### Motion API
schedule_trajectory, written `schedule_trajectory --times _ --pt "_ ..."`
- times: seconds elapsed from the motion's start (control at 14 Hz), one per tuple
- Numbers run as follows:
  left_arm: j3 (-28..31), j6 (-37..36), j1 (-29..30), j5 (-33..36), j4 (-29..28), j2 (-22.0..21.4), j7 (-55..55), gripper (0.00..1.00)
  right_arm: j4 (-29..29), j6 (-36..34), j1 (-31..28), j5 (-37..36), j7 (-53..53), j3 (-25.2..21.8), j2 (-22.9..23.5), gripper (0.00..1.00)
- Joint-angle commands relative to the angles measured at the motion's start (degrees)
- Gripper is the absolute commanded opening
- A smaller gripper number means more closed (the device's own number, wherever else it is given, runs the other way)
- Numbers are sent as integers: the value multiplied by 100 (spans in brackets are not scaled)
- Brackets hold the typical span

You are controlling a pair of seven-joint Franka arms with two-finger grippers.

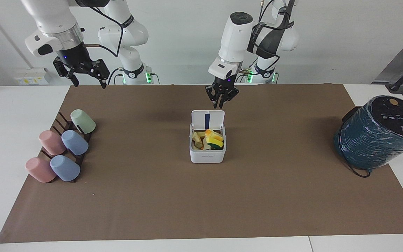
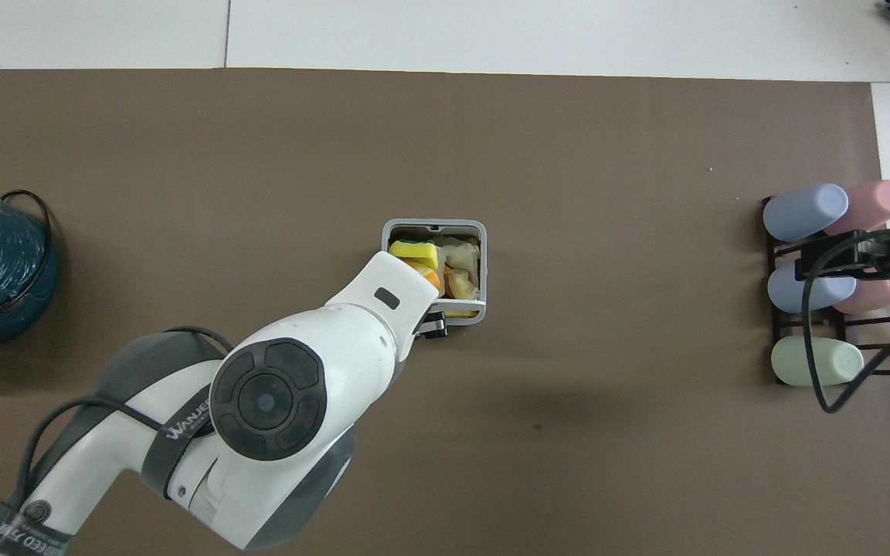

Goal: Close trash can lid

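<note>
White plastic bin: small white square plastic trash can (image 1: 207, 154) with grey rim (image 2: 433, 318), mid brown-paper surface (image 1: 201, 196), about midway between the two arms' ends.
Contents: yellow, orange and green scraps (image 1: 208, 139) up to the rim – nothing seems to poke above it.
Lid: flat white square hinged lid (image 1: 207, 120) stands upright on the bin's edge nearer the robots, dark blue strip (image 1: 207, 120) facing away from them – open, not yet pushed.
Left tool: left tool (image 1: 221, 101) hangs over the lid's top edge, a touch toward the left arm's end; fingers close together, holding nothing; clear gap to the lid, no contact.
Right tool: right tool (image 1: 84, 71) waits high over the right arm's end of the surface, fingers spread, empty.
Handling (judgement): lid likely light, stiff, thin plastic on a free hinge – no grasp needed. Push with narrowed fingers on the face toward the robots, near the top edge, then press flat.
Risk (judgement): bin looks light, may slide or tip away if shoved low or hard; smooth plastic, fingers may skid.
Other: pastel plastic cups (image 1: 61, 148) on dark rack, right arm's end; large dark teal wrapped cylinder (image 1: 376, 134), left arm's end.
</note>
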Motion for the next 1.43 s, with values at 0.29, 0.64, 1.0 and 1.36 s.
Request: schedule_trajectory --times 0.29,0.64,1.0,1.36 --pt "110 2058 78 -139 -3 758 -227 24 -70 -54 -57 28 -165 24 -134 100" --pt "101 2648 124 -139 339 1556 -218 24 -70 -54 -57 28 -165 24 -134 100" --pt "101 2824 79 -139 534 1962 -166 24 -70 -54 -57 28 -165 24 -134 100" --pt "101 2938 0 -122 534 2225 -139 24 -70 -54 -57 28 -165 24 -134 100"
